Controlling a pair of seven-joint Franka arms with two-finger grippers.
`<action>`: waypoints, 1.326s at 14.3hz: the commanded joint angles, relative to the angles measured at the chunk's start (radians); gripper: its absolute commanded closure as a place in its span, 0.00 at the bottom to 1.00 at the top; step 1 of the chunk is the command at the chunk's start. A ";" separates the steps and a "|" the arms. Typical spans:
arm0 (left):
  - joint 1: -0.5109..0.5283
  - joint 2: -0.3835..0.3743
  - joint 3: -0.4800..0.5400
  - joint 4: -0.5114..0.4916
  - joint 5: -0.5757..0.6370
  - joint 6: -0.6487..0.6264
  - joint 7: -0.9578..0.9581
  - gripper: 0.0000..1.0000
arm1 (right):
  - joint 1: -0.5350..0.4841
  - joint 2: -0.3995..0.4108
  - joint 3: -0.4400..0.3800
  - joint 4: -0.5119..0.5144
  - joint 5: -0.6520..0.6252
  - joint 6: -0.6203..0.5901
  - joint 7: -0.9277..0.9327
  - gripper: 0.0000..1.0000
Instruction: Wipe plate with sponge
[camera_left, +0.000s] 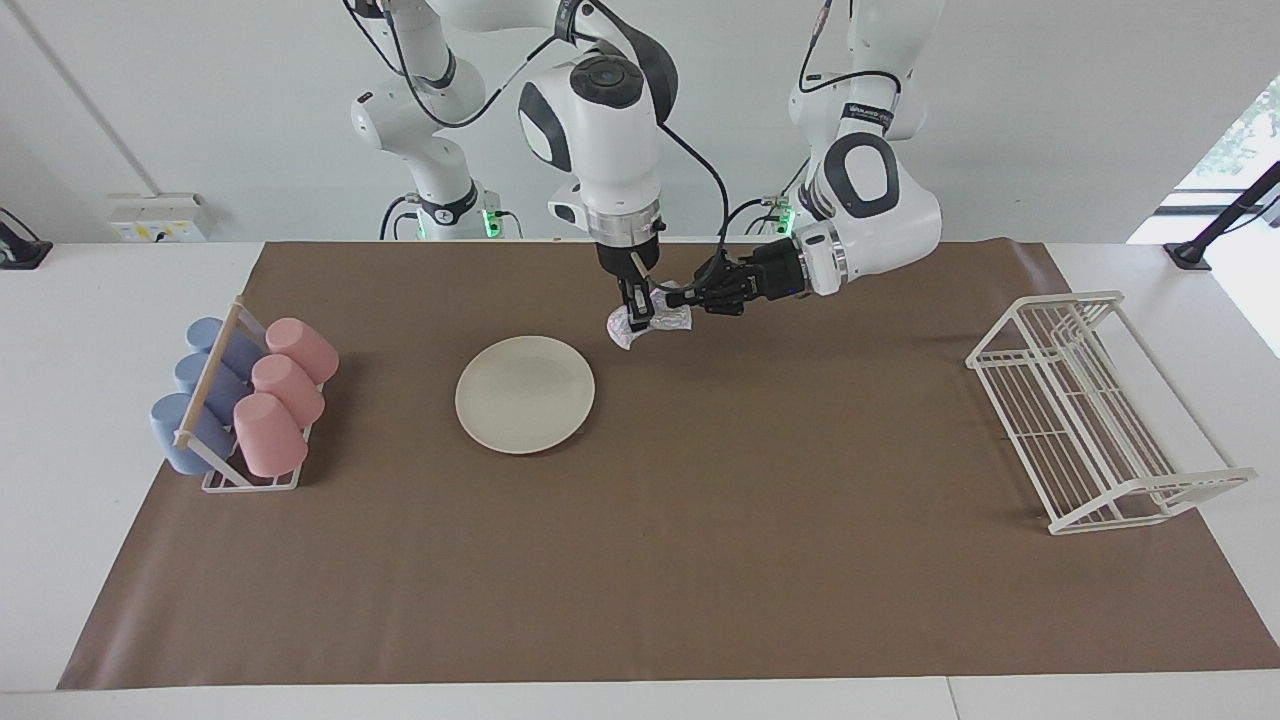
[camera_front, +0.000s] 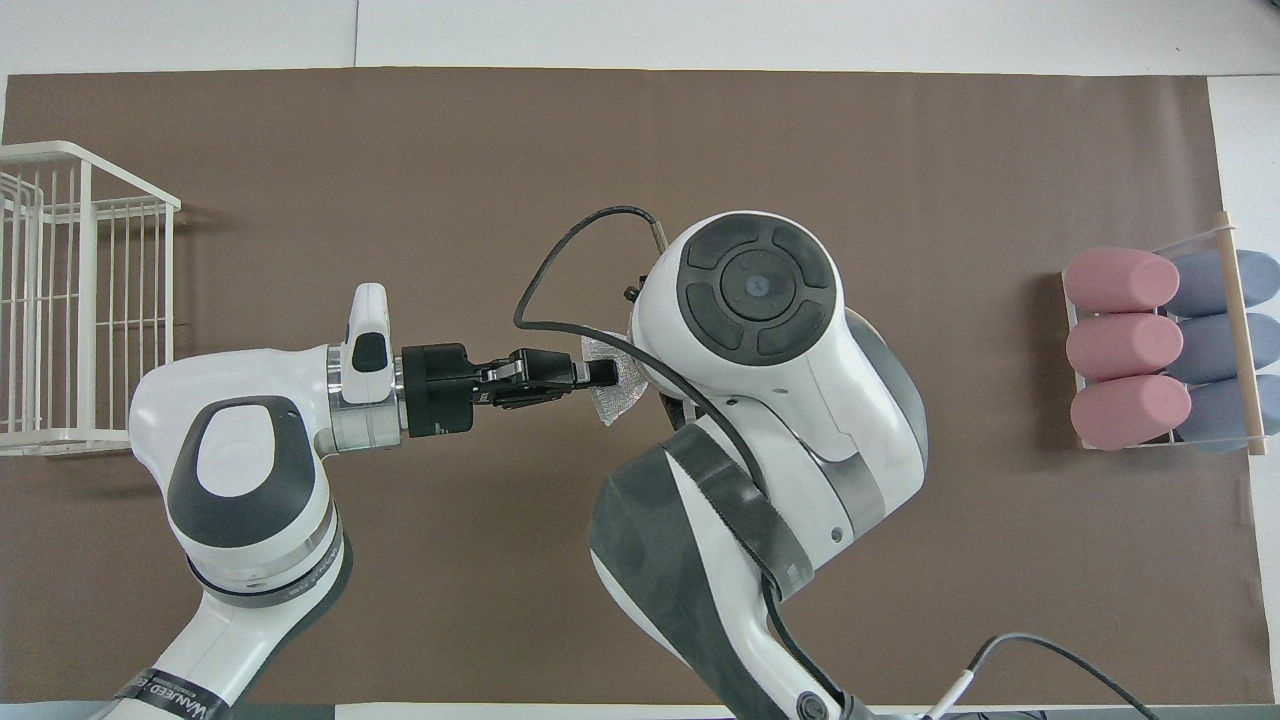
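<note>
1. The right gripper (camera_left: 636, 312) points down and the left gripper (camera_left: 682, 297) lies level; both pinch the wrinkly, glittery sponge (camera_left: 640, 325) above the brown mat (camera_left: 760, 520).
2. The smooth, round plate (camera_left: 525, 393) lies bare at the sponge's 7 o'clock in the facing view.
3. A cup rack (camera_left: 245, 400) and a wire dish rack (camera_left: 1090, 410) sit at the mat's two ends.

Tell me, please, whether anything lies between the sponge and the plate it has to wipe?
Nothing visible does. The sponge hangs between the right hand and the left hand, both at it, above the brown mat. The plate lies off to the side, toward the right arm's end, with only bare mat between.
</note>
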 joint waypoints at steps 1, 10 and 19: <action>-0.016 0.006 0.007 0.002 -0.019 0.019 0.001 1.00 | -0.050 -0.018 0.005 0.006 -0.019 -0.015 -0.066 0.00; 0.059 -0.008 0.016 0.057 0.268 0.014 -0.259 1.00 | -0.210 -0.242 0.004 -0.155 -0.019 -0.128 -0.852 0.00; 0.095 -0.008 0.016 0.212 1.051 -0.139 -0.675 1.00 | -0.537 -0.276 0.004 -0.149 -0.019 -0.271 -1.695 0.00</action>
